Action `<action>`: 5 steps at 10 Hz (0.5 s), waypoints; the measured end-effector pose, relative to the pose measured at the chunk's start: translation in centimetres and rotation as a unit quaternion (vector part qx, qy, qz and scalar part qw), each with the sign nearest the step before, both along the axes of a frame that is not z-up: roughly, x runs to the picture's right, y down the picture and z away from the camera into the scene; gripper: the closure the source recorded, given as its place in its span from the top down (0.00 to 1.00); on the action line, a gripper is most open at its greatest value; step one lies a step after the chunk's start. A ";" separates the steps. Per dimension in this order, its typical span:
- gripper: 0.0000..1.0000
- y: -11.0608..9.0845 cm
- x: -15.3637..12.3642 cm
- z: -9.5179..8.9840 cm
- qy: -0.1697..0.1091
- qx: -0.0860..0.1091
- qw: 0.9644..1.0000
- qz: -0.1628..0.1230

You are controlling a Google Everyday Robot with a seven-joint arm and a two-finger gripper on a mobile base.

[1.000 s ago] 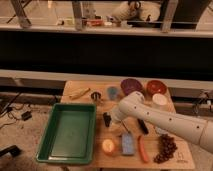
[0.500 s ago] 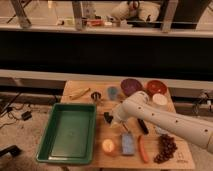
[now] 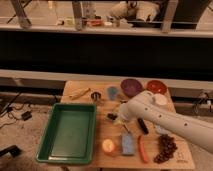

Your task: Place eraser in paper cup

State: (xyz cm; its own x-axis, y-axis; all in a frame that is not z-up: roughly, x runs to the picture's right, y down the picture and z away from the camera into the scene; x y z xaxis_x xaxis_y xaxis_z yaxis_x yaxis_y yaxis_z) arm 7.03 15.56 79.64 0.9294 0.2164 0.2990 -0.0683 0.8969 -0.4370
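The eraser [image 3: 142,125] looks like a small black elongated block lying on the wooden table [image 3: 80,87], just in front of my white arm. The paper cup [image 3: 161,100] is white and stands at the table's right, in front of the red bowl, partly hidden by the arm. My gripper [image 3: 113,117] is a dark shape at the arm's end, low over the table's middle. It is left of the eraser and well left of the cup.
A green tray [image 3: 54,145] fills the table's left. A yellow banana [image 3: 80,93], a dark metal cup [image 3: 96,96], a blue cup [image 3: 112,92], a purple bowl [image 3: 131,86] and a red bowl [image 3: 156,86] line the back. An orange [image 3: 108,146], a blue-grey block [image 3: 127,145], a carrot [image 3: 143,149] and grapes [image 3: 165,148] sit at the front.
The arm has shifted only slightly over the table's middle. The eraser and the cup have not moved.
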 end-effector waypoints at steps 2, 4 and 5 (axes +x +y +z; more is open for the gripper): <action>0.25 -0.9 0.9 -1.7 0.004 0.008 1.000 0.007; 0.09 -1.3 1.1 -2.9 0.001 0.012 1.000 0.006; 0.06 -1.4 1.0 -3.4 -0.001 0.015 1.000 0.005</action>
